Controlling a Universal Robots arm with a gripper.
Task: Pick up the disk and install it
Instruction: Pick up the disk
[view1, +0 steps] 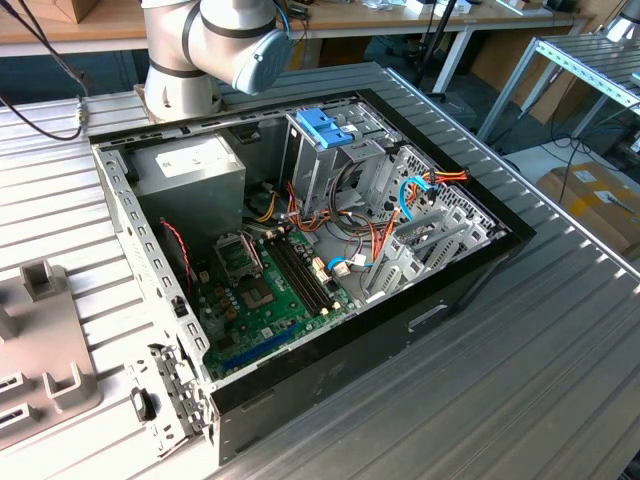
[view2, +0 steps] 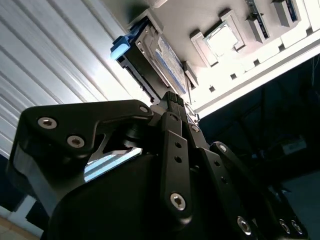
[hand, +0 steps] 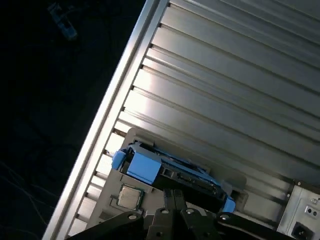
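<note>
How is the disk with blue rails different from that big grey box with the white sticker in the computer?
The disk is a thin slab with blue rails; the power-supply box is bulky, grey. The disk stands on edge in a grey holder outside; the box is fitted in a corner of the computer case. Both are rectangular.

Ribbed aluminium tabletop (view1: 520, 380), wooden workbench (view1: 400, 20) behind, cardboard box (view1: 595, 200) on grey floor (view1: 520, 160)

You are in a workshop: an open computer case (view1: 330, 372) sits on a ribbed metal table (view1: 530, 390), with a robot arm (view1: 215, 40) and wooden workbenches (view1: 90, 25) behind.
</note>
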